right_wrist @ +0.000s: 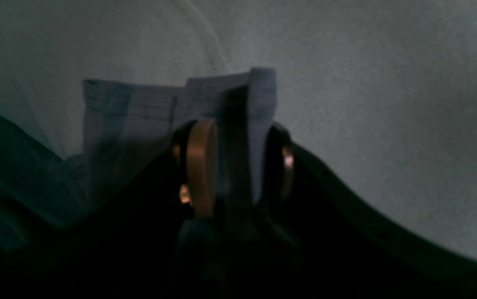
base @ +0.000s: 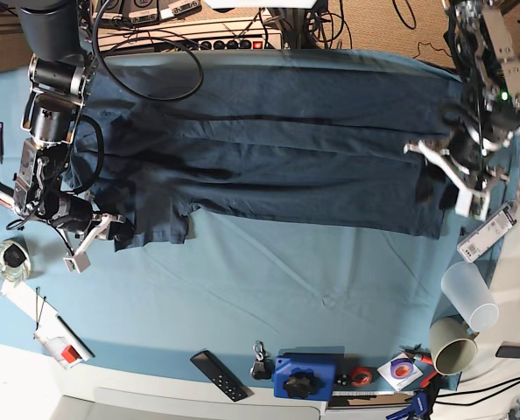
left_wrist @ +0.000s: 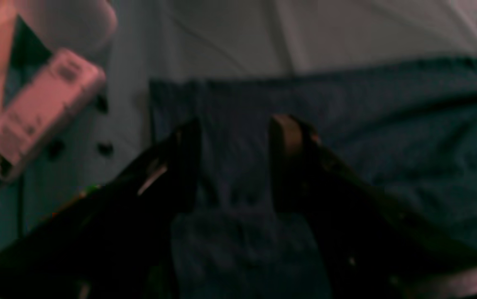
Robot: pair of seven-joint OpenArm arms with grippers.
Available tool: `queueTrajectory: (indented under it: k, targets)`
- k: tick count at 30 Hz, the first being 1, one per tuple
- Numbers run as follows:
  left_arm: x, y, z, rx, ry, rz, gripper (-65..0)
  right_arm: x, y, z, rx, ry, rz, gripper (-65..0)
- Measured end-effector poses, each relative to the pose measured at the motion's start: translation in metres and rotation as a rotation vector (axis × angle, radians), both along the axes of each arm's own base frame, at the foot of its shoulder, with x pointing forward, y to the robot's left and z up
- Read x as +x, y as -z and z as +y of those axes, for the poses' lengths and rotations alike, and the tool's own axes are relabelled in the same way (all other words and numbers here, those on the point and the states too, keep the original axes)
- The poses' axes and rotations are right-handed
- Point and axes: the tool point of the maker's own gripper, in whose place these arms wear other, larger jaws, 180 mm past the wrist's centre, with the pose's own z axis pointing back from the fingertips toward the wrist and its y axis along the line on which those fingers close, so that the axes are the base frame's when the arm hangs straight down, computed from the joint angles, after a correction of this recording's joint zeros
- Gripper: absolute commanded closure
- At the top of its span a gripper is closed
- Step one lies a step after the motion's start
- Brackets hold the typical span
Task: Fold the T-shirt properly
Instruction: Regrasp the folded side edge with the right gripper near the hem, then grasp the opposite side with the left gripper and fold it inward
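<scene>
The dark navy T-shirt (base: 277, 149) lies spread flat across the far half of the teal table cloth (base: 286, 289), its length running left to right. My right gripper (base: 111, 232) is at its left end, by the sleeve. In the right wrist view the gripper (right_wrist: 240, 166) is part open around a bunched fold of the sleeve hem (right_wrist: 138, 112), which stands up between the copper-coloured pads. My left gripper (base: 437, 179) is at the shirt's right end. The left wrist view shows this gripper (left_wrist: 236, 162) with fingers apart well above the flat cloth near the T-shirt's corner (left_wrist: 387, 124).
A white oblong device (base: 488, 232) (left_wrist: 39, 112) lies right of the shirt's corner. Two cups (base: 468, 296) (base: 453, 344) stand at the right edge. A black remote (base: 218, 374), a blue box (base: 304, 376) and small items line the front edge. A jar (base: 10, 258) sits far left.
</scene>
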Motion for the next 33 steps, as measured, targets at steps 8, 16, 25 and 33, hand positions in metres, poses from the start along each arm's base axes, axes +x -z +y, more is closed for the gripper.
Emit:
queueTrajectory:
  k: [8, 16, 25, 33]
  targets:
    - [0.045, 0.038, 0.042, -0.046, -0.074, 0.131, -27.5, -0.002, 0.000, 0.000, 0.001, -0.004, 0.010, -19.8]
    - [0.063, 0.082, 0.053, -0.185, -0.087, 0.323, -27.5, -0.002, 0.000, 0.000, 0.000, -0.006, 0.008, -19.8]
    - [0.069, 0.106, 0.052, -0.269, -0.099, 0.344, -27.5, -0.002, 0.000, 0.000, 0.000, -0.007, 0.009, -19.8]
    - [0.066, 0.109, 0.024, -0.378, -0.059, 0.367, -15.5, -0.002, 0.000, 0.000, -0.001, -0.014, 0.006, -17.5]
